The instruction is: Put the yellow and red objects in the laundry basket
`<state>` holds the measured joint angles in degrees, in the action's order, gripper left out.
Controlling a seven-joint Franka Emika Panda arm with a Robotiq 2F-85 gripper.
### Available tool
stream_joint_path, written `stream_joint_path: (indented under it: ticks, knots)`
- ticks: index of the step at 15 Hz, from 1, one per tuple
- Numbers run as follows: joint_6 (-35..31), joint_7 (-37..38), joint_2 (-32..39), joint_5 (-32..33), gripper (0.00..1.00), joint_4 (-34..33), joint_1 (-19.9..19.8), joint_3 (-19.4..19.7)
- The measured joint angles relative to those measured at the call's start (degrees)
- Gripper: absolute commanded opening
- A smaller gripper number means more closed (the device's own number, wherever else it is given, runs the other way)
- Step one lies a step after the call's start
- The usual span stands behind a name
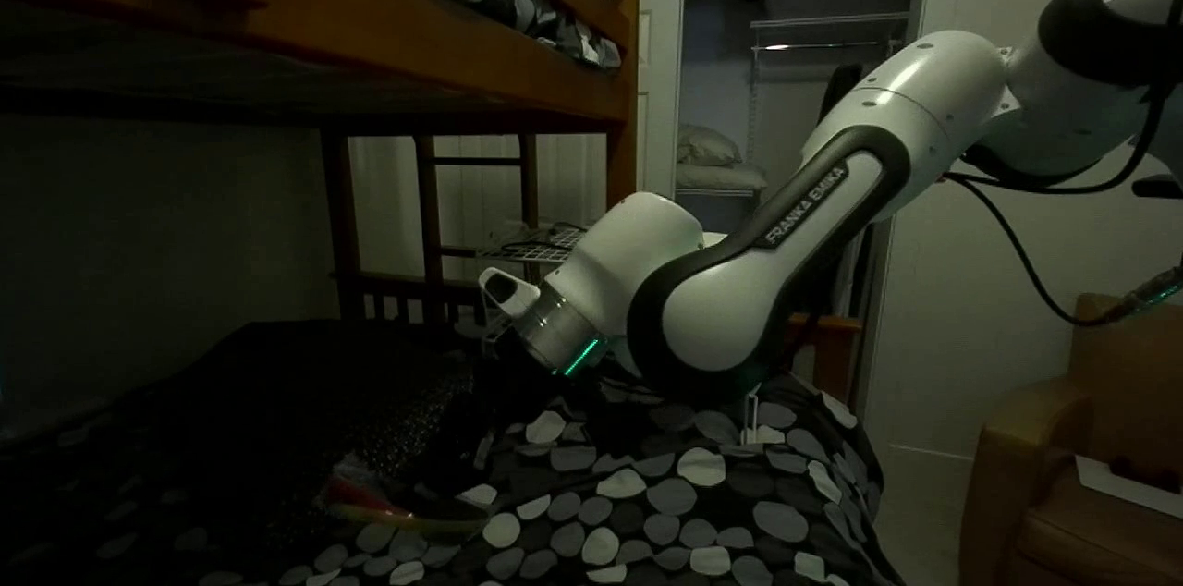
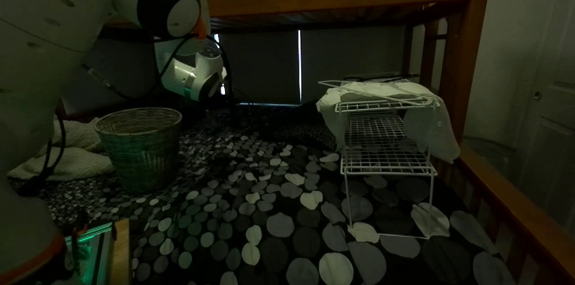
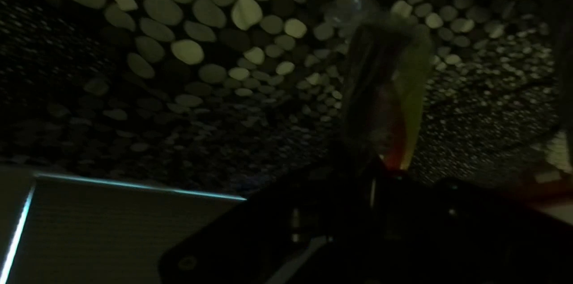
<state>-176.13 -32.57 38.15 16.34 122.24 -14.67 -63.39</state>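
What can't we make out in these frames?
Jaws, wrist view: open or shut, too dark.
Red and yellow object, wrist view: identity, dim and blurred.
Woven basket, in an exterior view: inside bottom, hidden by near wall.
White wire rack, in an exterior view: mostly hidden behind the arm.
Brown armchair, in an exterior view: cut off by right edge.

In dim light, a wooden bunk bed (image 1: 444, 41) stands amid pale walls (image 1: 943, 383), an open closet (image 1: 786, 96), a tan armchair (image 1: 1017, 475) and dark shades (image 2: 260, 69) edged with bright slits (image 2: 299, 67).
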Motion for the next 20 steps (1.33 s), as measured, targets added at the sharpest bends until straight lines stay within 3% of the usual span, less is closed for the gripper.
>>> stream_joint_path:
  ticks: [5,8,10,12,14,16,20]
  knots:
    - [4.6,-5.9,7.1,0.8,0.02,4.0,-15.4,-21.1]
    - [16.4,-5.1,12.2,-0.3,0.02,6.8,-25.4,-33.9]
    - [24.3,-2.0,13.7,-1.4,0.02,9.2,-30.1,-40.2]
    - [28.4,1.7,13.9,-1.4,0.02,10.7,-31.5,-43.0]
    - [27.8,4.4,12.6,-0.5,0.02,11.7,-31.0,-43.6]
    - [27.4,6.5,10.7,0.3,0.35,12.1,-29.7,-43.4]
    - [29.0,9.0,6.5,0.4,0.62,11.9,-26.0,-41.8]
